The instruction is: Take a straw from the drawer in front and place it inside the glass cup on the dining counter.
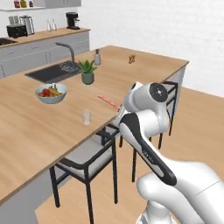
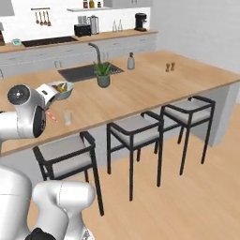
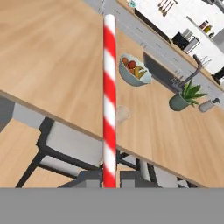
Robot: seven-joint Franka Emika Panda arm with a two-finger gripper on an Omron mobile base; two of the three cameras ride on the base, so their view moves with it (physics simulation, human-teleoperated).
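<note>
Up the middle of the hand view runs the straw [image 3: 109, 96], red with white stripes, its lower end pinched between the two dark tips of the hand [image 3: 109, 180], which is clenched on it. Behind the straw and just right of it in that frame sits the glass cup [image 3: 123, 113], upright on the light wood counter [image 3: 52, 61], near the counter's front edge. Higher in the frame a grey bowl of fruit [image 3: 134, 71] stands, and at the right edge a potted plant [image 3: 186, 96] beside the dark sink [image 3: 159, 72]. From the left base view the straw [image 1: 109, 101] shows as a short red sliver poking out from behind the arm's white wrist, above the counter [image 1: 26, 127] edge and to the right of the cup [image 1: 87, 117]. From the right base view the cup [image 2: 68, 117] stands at left centre, with the straw [image 2: 51, 116] just left of it. Black stools [image 2: 136, 133] stand along the counter front
</note>
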